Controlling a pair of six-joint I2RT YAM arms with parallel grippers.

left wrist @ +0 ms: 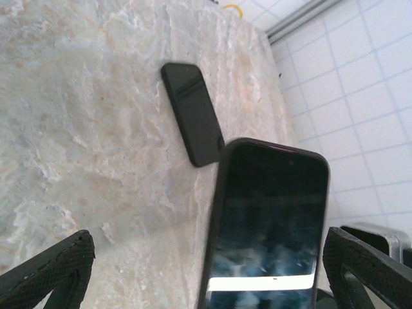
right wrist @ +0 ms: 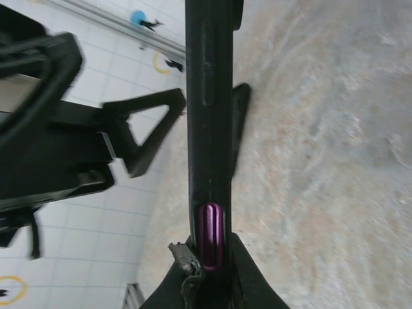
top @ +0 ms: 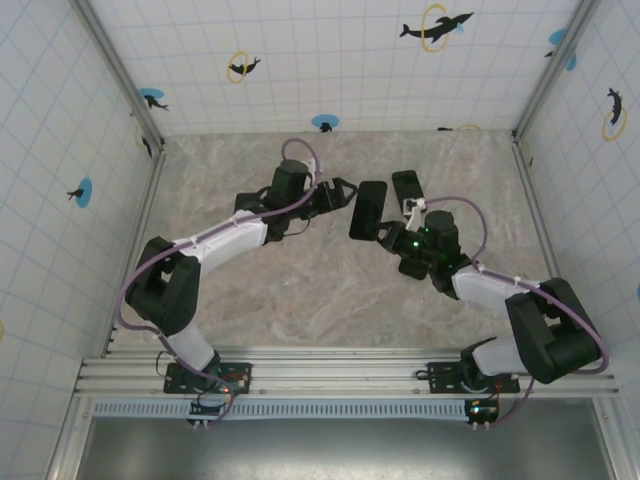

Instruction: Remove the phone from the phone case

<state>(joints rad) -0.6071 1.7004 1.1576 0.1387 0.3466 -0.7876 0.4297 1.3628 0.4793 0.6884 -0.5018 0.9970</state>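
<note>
Phone case (top: 369,206), R end effector (right wrist: 209,277) grasping, L end effector (left wrist: 207,270) released, R-wrist: purple btn (right wrist: 210,235)

Bright even light, blurred near foreground

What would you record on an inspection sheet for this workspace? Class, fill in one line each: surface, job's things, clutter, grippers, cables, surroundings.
Surface: marbled beige table.
Job's things: phone case with a purple side button, held upright; cannot tell whether a phone is inside. A black phone-like slab lies flat on the table behind it.
Clutter: more black slabs on the table, one below the right gripper and one by the left arm.
Grippers: left gripper open, facing the case's broad face; right gripper shut on the case's lower end.
Cables: a purple cable loops along each arm.
Surroundings: white tiled walls with dolphin stickers; metal rail at the near edge.
</note>
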